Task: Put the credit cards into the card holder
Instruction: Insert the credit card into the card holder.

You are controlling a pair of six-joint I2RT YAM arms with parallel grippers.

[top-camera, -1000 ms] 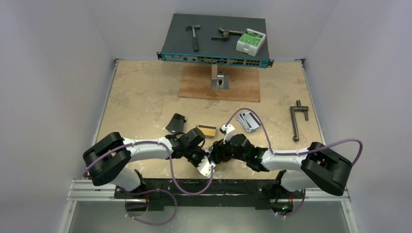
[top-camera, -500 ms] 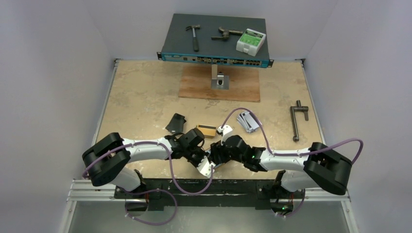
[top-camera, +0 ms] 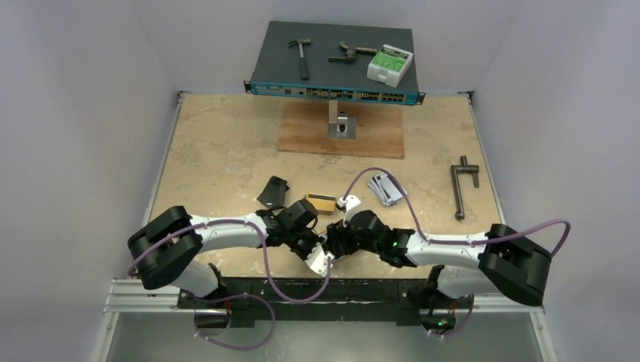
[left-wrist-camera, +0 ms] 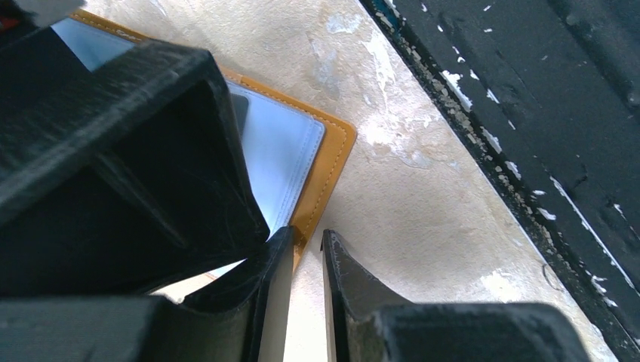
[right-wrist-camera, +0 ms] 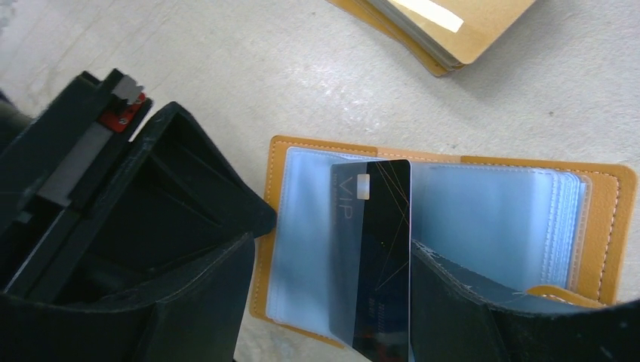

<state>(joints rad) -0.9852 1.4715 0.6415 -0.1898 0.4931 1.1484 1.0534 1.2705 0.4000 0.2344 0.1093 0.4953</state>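
At the middle of the table's (right-wrist-camera: 226,68) near edge the card holder (right-wrist-camera: 607,226) lies opened flat, sleeves up, so a card can slide in sideways. The left claw (left-wrist-camera: 308,249), jaws drawn almost together and pinching nothing visible, sits at the holder's edge, apparently to pin it. The right claw (right-wrist-camera: 341,234) is spread wide and clamps nothing. One of its fingers rests against the free edge of a dark card (right-wrist-camera: 389,249) half under a sleeve, likely to nudge it home. Just beyond waits the yellow-orange stack (top-camera: 321,202). Farther right lie the silver-grey cards (top-camera: 386,188), both handy for later turns.
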